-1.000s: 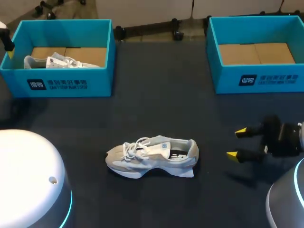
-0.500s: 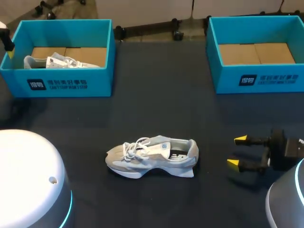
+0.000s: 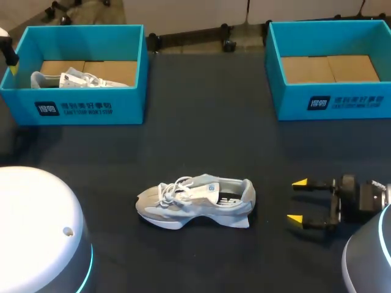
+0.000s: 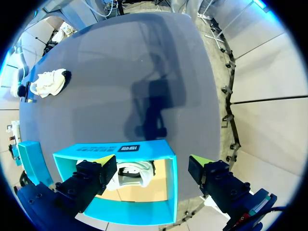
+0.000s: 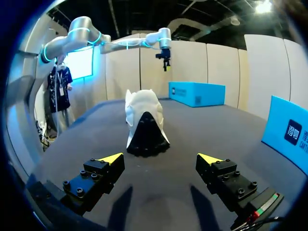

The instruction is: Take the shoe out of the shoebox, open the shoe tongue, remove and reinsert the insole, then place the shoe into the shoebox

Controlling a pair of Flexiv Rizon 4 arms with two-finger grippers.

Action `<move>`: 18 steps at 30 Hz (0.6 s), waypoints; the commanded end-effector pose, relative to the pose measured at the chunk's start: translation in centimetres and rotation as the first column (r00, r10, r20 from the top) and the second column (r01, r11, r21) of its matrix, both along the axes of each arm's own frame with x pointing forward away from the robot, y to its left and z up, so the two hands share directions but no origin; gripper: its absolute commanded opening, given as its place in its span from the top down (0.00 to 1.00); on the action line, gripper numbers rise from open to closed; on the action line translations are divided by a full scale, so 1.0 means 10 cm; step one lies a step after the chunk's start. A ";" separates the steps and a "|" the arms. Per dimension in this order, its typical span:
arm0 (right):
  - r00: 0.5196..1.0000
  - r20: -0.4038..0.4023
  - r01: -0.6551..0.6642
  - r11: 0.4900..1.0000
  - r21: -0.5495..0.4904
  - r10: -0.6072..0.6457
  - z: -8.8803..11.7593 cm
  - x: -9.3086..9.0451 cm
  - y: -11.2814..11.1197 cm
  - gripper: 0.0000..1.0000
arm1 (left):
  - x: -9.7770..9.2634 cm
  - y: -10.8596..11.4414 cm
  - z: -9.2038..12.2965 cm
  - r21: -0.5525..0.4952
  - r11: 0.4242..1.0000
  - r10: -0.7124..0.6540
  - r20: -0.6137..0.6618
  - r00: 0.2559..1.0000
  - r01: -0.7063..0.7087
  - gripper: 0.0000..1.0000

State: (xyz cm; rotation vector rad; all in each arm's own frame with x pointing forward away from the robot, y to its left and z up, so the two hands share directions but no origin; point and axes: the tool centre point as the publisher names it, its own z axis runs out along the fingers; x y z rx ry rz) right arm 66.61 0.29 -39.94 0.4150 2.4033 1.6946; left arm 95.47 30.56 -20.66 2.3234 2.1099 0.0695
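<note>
Right gripper (image 3: 297,200): low over the table (image 3: 201,134), black finger blocks with yellow wedge tips. Jaws stand wide apart, nothing between them. The table surface is dark, matte and flat.

Shoe (image 3: 195,201): ahead of the right gripper, apart from it and untouched. It is a pale grey and white trainer with a soft-looking upper, loose white laces and a thick sole. In the right wrist view the shoe (image 5: 144,125) stands upright on its sole, heel toward the gripper (image 5: 161,159), showing a dark wedge-shaped heel patch. The toe points away from the gripper. Nothing lies between the fingertips and the heel.

Right shoebox (image 3: 330,101): beside the right gripper and farther out. It is open-topped with rigid teal walls, dark print on the front and a brown cardboard floor. No shoe is in it.

Left shoebox (image 3: 79,104): well beyond the shoe, same teal build and brown floor. A second shoe (image 3: 73,78), pale with white laces, lies inside against the front wall.

Left gripper (image 4: 150,161): hangs above the left shoebox (image 4: 115,149) with fingers spread and holding nothing. The second shoe (image 4: 132,174) is below, between the fingers' line. From here the loose shoe (image 4: 48,83) sits far off across the table.
</note>
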 end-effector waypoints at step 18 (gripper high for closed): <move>1.000 0.000 -0.020 0.998 0.060 0.020 -0.11 0.04 0.38 0.00 | 0.00 0.00 0.00 0.002 1.000 -0.001 0.000 1.000 0.001 0.00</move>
